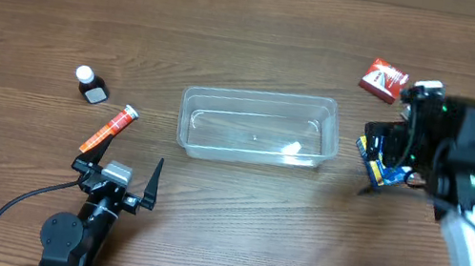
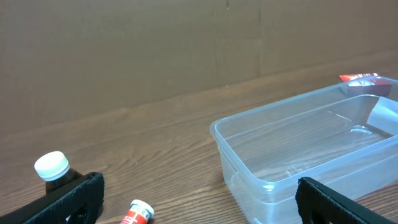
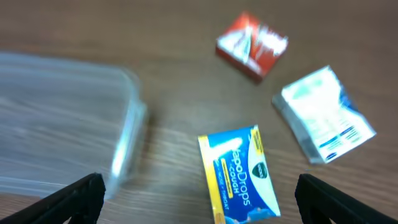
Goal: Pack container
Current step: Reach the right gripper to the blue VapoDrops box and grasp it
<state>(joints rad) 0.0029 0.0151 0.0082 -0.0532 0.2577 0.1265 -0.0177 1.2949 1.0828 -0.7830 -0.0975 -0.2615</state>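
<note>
The clear, transparent plastic rectangular container (image 1: 261, 95) with rounded corners and a rim sits near the middle of the brown wood-grain table (image 1: 256, 20), long side running left to right; whether the pale fleck on its floor is an object or a glint I cannot tell; otherwise it looks bare inside.

The left gripper (image 1: 121, 162) sits at the near edge of the table, just in front of the container's left end; its jaws are spread wide and hold nothing; a slim orange-red tube with a white cap (image 1: 109, 129) lies slanted just beside its left finger, and a small dark bottle with a white cap (image 1: 91, 84) stands a little farther back.

The right gripper (image 3: 199, 193) is off the container's right end, jaws fully apart and gripping nothing; a blue and yellow cough-drop box (image 3: 239, 174) lies flat on the table well below its fingers; a white packet with blue print (image 3: 324, 115) lies near that box, apart from it; a small red and white box (image 1: 384, 80) lies farther back.
</note>
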